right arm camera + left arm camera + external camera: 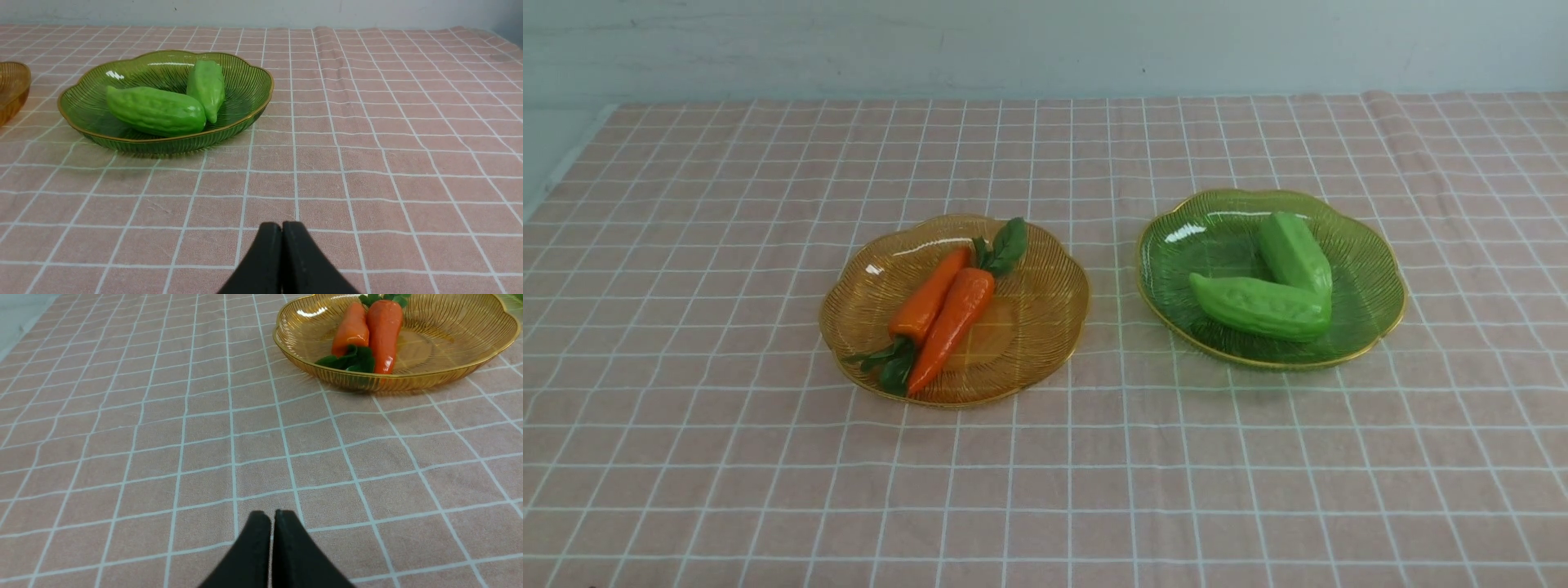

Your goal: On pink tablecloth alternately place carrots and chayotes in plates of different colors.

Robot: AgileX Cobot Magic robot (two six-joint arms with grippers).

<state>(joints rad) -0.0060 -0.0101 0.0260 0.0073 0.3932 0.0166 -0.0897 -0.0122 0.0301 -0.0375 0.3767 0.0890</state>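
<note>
We judge the sorting finished: both carrots [941, 314] lie in the amber plate [1045, 327] at left, both chayotes [1278, 286] in the green plate [1372, 278] at right. Our left gripper [272, 516] and right gripper [282, 228] are clenched, empty, near us; nothing more is needed.

A pale blue-grey wall [1045, 45] runs across the top of the frame in the front view, matt and faintly streaked, with a few small scuffs. At the upper left, a strip of bare light-grey surface [551, 151] shows in the corner. The light is soft and even, coming from above, with only weak shadows.
</note>
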